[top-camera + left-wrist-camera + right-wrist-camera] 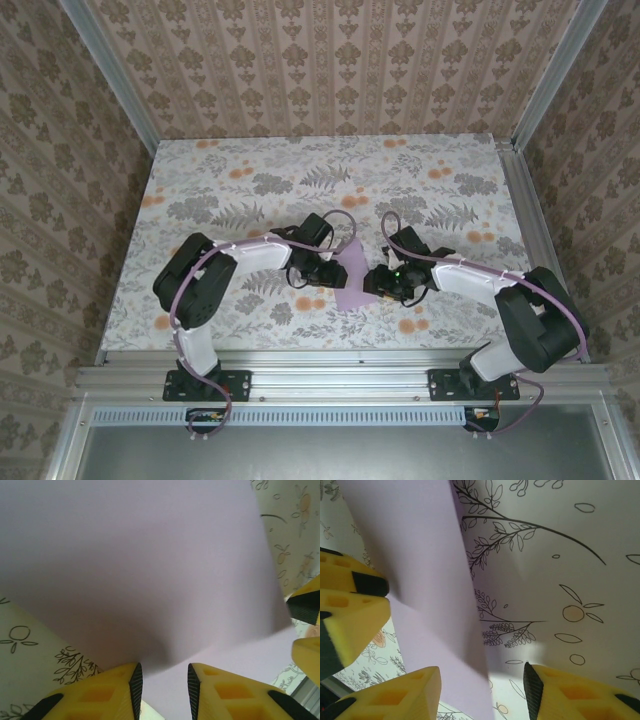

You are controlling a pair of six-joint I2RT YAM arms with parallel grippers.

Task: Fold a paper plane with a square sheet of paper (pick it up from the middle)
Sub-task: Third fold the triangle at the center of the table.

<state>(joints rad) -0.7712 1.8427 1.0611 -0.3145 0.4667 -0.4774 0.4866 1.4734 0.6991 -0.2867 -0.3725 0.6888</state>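
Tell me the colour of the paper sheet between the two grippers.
Plain pale lavender, no print. The square sheet of paper shows best in the left wrist view.
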